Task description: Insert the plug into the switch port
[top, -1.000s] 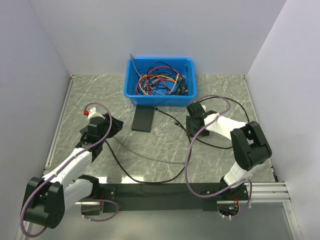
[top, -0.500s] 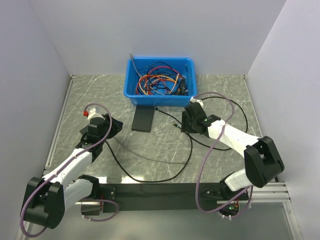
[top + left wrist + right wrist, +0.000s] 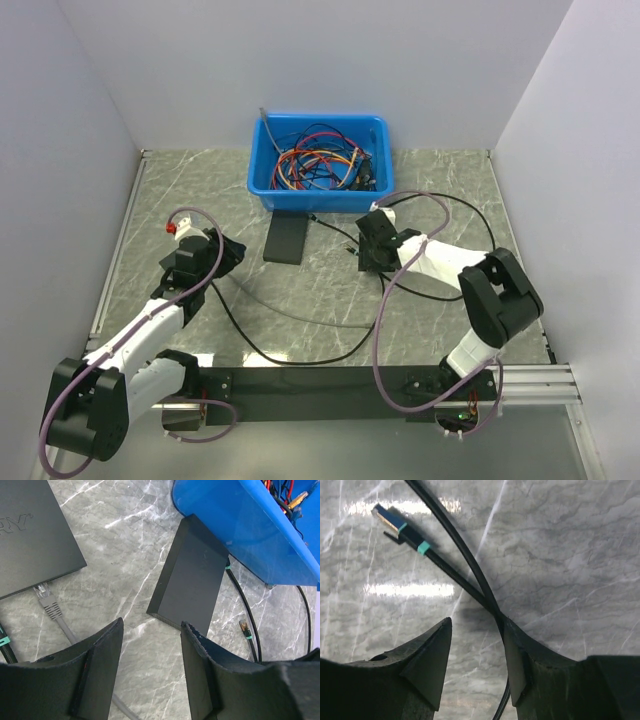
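Just ahead of right gripper [image 3: 476,630], on table [image 3: 570,540]: plug [image 3: 387,519], loose. Fingers [image 3: 430,670] parted astride cable [image 3: 451,573], clamping nothing. Close behind teal band [image 3: 423,547], keep plug square, then carry toward switch [image 3: 30,535]. Left gripper [image 3: 151,630] hovering near it, parted, empty.

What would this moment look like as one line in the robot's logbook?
left tool: open, empty, near switch | right tool: open over crossed black cables | plug: lying loose, not inserted
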`<state>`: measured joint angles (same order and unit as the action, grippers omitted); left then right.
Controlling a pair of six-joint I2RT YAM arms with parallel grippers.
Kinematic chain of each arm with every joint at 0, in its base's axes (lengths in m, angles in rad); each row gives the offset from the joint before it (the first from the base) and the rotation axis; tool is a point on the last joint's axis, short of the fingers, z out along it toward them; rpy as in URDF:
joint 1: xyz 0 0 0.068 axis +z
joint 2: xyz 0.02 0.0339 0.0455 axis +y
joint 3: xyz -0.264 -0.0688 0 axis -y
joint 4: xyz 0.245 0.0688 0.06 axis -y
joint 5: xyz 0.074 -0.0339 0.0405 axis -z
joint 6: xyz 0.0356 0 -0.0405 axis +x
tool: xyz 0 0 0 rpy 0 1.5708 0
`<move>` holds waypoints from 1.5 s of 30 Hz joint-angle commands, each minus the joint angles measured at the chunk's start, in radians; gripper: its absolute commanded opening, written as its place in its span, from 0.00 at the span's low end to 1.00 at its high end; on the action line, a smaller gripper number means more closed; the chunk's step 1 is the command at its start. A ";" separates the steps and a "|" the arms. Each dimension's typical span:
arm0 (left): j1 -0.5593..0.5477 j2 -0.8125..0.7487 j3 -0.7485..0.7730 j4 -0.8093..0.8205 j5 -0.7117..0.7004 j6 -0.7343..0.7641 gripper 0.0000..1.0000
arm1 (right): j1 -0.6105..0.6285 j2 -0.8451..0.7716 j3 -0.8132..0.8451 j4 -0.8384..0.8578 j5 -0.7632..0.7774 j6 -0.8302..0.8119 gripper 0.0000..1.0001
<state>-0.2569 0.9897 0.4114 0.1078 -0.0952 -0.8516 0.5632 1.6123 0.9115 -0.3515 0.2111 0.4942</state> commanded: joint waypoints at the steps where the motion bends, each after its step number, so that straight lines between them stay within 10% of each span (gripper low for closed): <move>1: -0.005 -0.010 -0.011 0.023 -0.012 0.002 0.56 | 0.003 0.023 0.078 0.043 0.047 0.010 0.53; 22: -0.005 0.000 -0.029 0.018 -0.029 0.022 0.56 | -0.040 0.303 0.322 0.003 0.085 -0.016 0.43; 30: -0.005 0.017 -0.036 0.036 -0.012 0.016 0.55 | -0.039 0.351 0.331 -0.001 0.085 -0.026 0.00; 45: -0.013 -0.071 -0.025 -0.019 0.060 0.040 0.56 | -0.046 -0.596 -0.256 -0.012 0.155 0.279 0.00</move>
<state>-0.2607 0.9554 0.3817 0.0845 -0.0708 -0.8280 0.5220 1.2060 0.7242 -0.3241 0.3119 0.6399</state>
